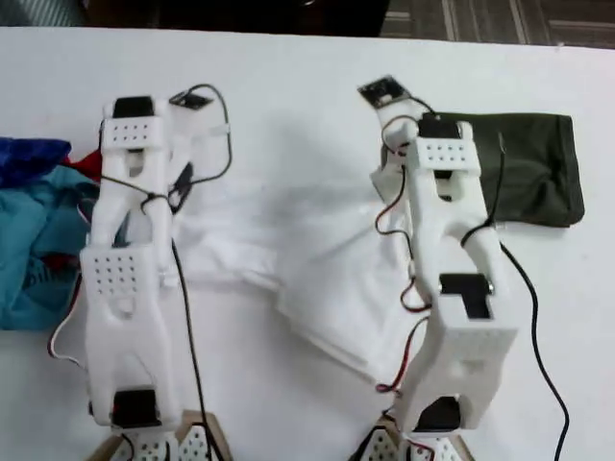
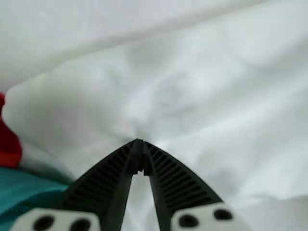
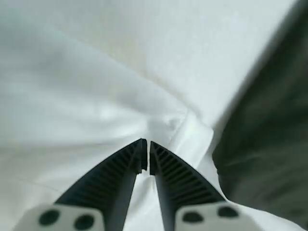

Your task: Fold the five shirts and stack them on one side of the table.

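A white shirt (image 1: 317,279) lies rumpled and partly folded across the middle of the table, between and under both arms. My left gripper (image 2: 138,149) is shut, its tips pinching a pucker of the white shirt (image 2: 192,96) near the shirt's left edge. My right gripper (image 3: 146,147) is also closed on a fold of the white shirt (image 3: 86,96), close beside the dark green shirt (image 3: 269,144). That dark green shirt (image 1: 533,168) lies folded at the back right of the table.
A heap of unfolded blue, teal and red shirts (image 1: 34,230) sits at the table's left edge; its red cloth (image 2: 7,139) and teal cloth (image 2: 24,192) lie next to my left gripper. Cables trail from both arms. Bare table (image 1: 288,77) stretches along the back.
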